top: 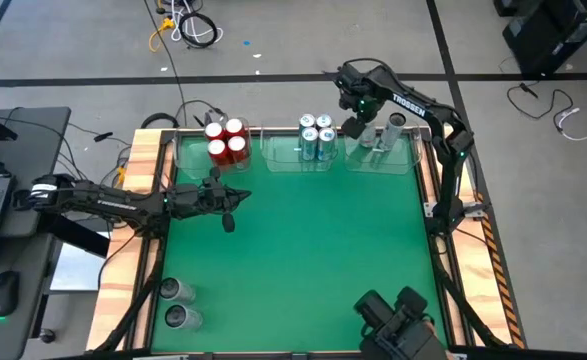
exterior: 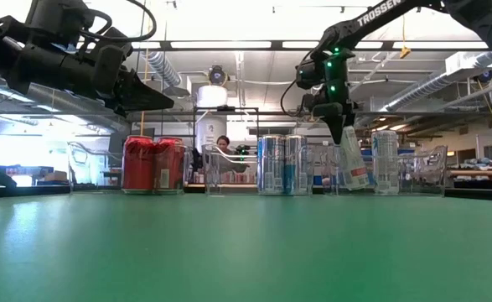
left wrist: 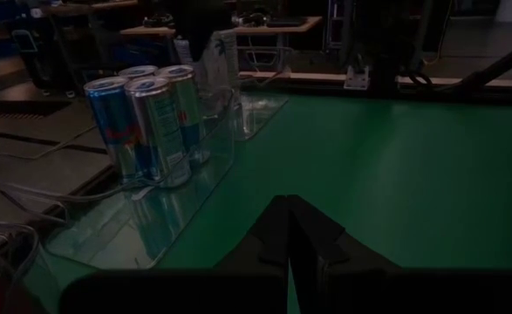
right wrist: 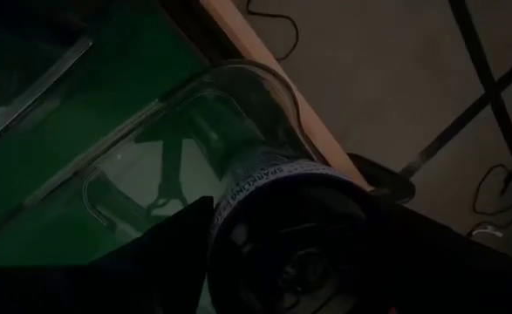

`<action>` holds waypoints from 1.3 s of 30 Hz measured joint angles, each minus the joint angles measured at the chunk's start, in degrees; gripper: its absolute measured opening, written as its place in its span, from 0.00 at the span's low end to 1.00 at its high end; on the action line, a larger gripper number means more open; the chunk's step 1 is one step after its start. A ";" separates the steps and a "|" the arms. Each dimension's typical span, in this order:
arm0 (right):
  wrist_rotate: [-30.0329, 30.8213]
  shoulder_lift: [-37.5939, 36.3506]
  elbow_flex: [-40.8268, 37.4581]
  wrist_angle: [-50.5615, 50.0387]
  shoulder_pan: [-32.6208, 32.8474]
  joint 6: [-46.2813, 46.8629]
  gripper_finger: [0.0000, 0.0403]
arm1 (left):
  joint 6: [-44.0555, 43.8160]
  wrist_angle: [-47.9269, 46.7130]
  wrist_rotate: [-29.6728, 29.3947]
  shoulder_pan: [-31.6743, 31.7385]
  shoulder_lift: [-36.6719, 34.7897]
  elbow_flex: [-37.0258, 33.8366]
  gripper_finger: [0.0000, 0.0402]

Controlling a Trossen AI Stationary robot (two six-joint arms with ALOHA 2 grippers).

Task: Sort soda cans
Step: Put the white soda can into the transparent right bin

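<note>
Arms: two, dark, near black, built of jointed tubular links.
Right arm [top: 428, 110] marking: white "TROSSEN" lettering along the link behind the jaws.
Right arm lights: small green glow on the wrist housing just above the jaws.
Left arm [top: 113, 198] cabling: dark cable looping over its wrist housing behind the jaws.
Left gripper [left wrist: 289, 228]: two matte black wedge fingers, tapering forward to blunt tips.
Right gripper [exterior: 339, 126]: dark fingers; their surface detail is hard to make out, possibly plain.
</note>
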 joint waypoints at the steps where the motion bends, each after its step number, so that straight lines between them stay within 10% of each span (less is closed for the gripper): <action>1: -0.06 0.00 0.00 0.07 -0.19 -0.03 0.67 | 0.00 -0.02 0.00 0.00 0.02 0.00 0.01; 39: -2.89 -2.60 -6.19 3.47 -3.50 0.47 0.75 | -1.46 -1.66 0.53 -0.02 0.00 0.00 0.01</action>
